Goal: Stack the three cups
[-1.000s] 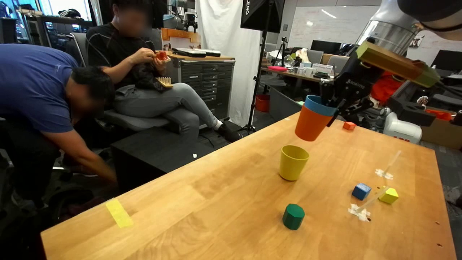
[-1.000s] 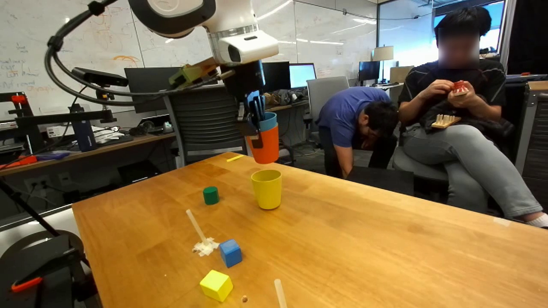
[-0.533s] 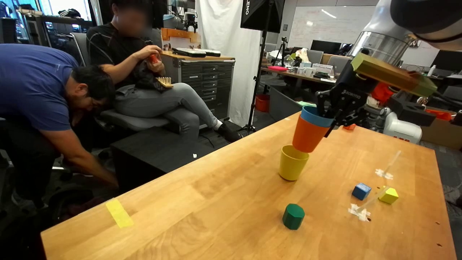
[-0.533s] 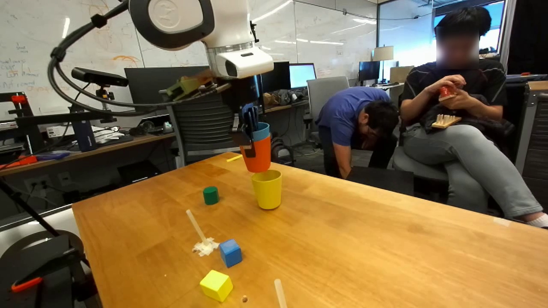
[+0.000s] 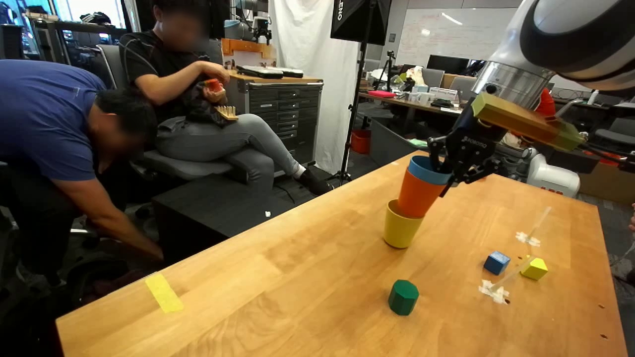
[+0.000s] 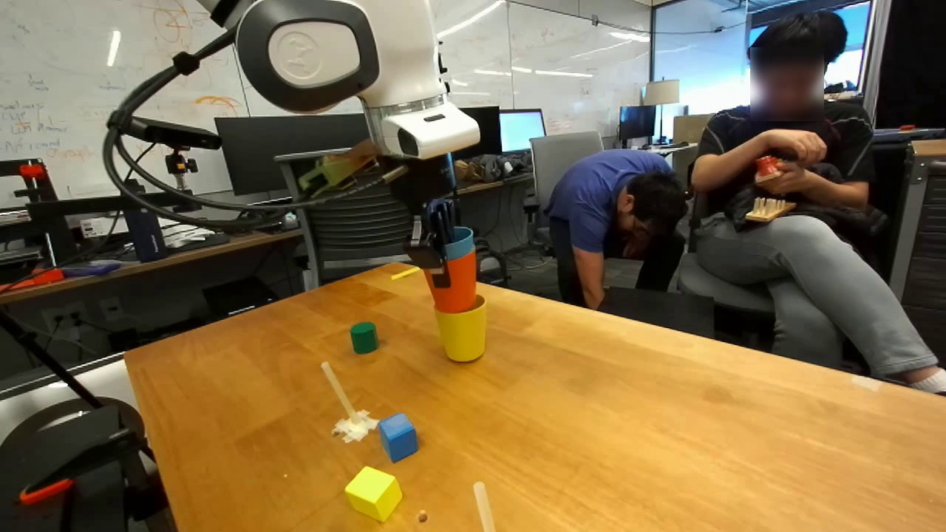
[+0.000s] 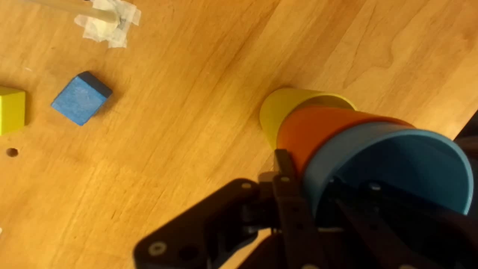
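The yellow cup [image 5: 400, 229] stands upright on the table; it also shows in the wrist view [image 7: 282, 106]. The blue cup [image 5: 422, 167] is nested in the red-orange cup [image 5: 419, 194], with only its upper band showing outside. My gripper [image 5: 441, 180] is shut on the side walls of both nested cups. In the wrist view one finger [image 7: 284, 162] lies outside the red-orange cup and the other reaches inside the blue cup, its tip hidden. The nested pair is tilted, its lower end in the mouth of the yellow cup [image 6: 463, 336]. How deep it sits is hidden.
A green block [image 5: 403, 298], a blue block [image 5: 496, 263] and a yellow block [image 5: 535, 268] stand on the table. Thin sticks [image 6: 340, 391] are taped down, one by the blue block. The table's long edge [image 5: 278, 218] runs behind the yellow cup. Two people are beyond it.
My gripper has moved down with the red-orange and blue cups, from above the yellow cup to its mouth. The yellow cup has not moved.
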Available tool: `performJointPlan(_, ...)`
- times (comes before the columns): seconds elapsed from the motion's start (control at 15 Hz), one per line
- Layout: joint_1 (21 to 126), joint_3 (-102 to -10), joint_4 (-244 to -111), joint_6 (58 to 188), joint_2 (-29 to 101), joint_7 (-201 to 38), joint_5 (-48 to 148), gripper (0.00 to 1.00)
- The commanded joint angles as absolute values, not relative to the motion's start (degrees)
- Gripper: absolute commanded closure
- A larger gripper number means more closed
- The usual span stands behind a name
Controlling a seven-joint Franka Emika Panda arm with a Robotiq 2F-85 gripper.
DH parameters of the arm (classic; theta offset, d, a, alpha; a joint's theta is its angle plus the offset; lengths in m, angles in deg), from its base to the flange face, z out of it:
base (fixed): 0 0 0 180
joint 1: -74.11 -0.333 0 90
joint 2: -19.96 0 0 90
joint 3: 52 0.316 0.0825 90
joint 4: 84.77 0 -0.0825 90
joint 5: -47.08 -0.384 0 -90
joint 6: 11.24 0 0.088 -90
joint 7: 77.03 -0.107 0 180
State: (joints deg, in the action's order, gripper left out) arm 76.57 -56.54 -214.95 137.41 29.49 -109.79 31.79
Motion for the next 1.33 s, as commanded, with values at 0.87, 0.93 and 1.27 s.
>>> performJointPlan(0.87, 76.71, -56.81, -208.8, 139.56, 38.87, -111.18, 28.24, 0.78)
performJointPlan(0.93, 76.85, -56.57, -208.35, 139.24, 39.25, -110.95, 27.13, 0.67)
performJointPlan(1.27, 76.99, -56.16, -207.58, 138.18, 38.77, -110.12, 24.49, 0.3)
